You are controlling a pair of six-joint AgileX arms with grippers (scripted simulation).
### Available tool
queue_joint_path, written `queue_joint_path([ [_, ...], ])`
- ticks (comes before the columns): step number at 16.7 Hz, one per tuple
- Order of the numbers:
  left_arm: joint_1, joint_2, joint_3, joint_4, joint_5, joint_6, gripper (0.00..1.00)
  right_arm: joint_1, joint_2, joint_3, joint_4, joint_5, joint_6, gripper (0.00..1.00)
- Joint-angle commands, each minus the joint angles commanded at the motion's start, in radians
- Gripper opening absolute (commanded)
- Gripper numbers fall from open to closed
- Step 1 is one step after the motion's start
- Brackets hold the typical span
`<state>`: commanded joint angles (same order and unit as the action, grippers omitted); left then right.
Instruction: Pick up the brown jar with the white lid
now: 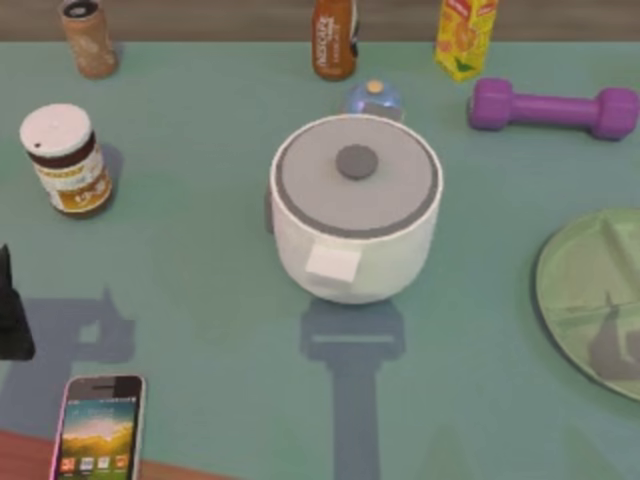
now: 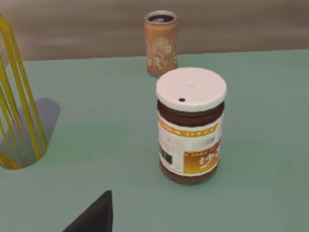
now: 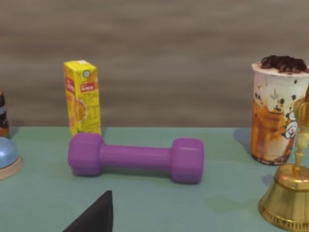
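The brown jar (image 1: 68, 160) stands upright near the table's left side, with a white and orange-brown label band. Its white lid (image 1: 55, 128) is on, flat and as wide as the jar, with a tiny dark dot. In the left wrist view the jar (image 2: 190, 130) and lid (image 2: 191, 89) stand a short way ahead of me, untouched. My left gripper (image 1: 10, 315) hangs at the left edge, nearer the table's front than the jar, open and empty; one dark finger (image 2: 94, 217) shows. My right gripper is outside the top view; one finger (image 3: 96, 215) shows, nothing held.
A big white pot (image 1: 355, 210) fills the middle. Along the back stand a tan can (image 1: 90, 38), an orange-brown bottle (image 1: 334, 40), a juice box (image 1: 465, 35) and a purple dumbbell (image 1: 555, 107). A green plate (image 1: 590, 300) lies right, a phone (image 1: 100, 425) front left.
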<state>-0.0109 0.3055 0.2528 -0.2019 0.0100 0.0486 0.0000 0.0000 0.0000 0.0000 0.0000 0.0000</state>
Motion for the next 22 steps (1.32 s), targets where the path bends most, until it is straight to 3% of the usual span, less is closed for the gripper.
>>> queue_joint_path([
  [22,-0.005,1.914,1.950,-1.168,-0.001,0.312,1.00,0.000,0.000,0.000,0.000,0.000,0.000,1.00],
])
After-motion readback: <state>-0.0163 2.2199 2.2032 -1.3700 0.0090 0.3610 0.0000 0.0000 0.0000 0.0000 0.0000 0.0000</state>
